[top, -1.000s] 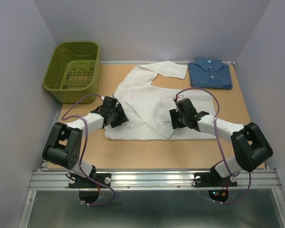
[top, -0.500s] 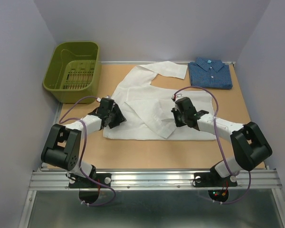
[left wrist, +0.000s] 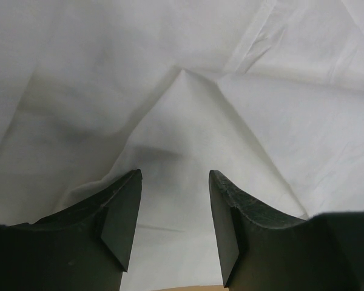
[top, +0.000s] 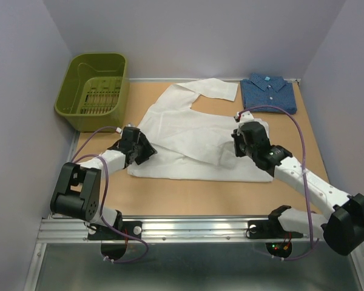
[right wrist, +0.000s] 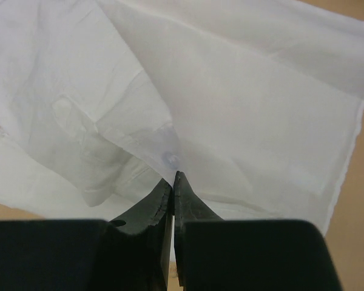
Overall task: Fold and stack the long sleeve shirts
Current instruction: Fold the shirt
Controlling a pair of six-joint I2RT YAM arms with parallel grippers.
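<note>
One white shirt (top: 188,130) | left pincer (left wrist: 175,177) wide over it | right pincer (right wrist: 172,177) clamping its fold

The spread shirt (top: 188,142) is lying across the middle of the table (top: 200,194), with the folded shirt (top: 268,94) sitting behind it in the far right corner. The basket (top: 91,118) is standing at the far left corner.

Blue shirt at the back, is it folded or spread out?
Folded: the blue shirt lies as a compact rectangle, collar on top.
</note>
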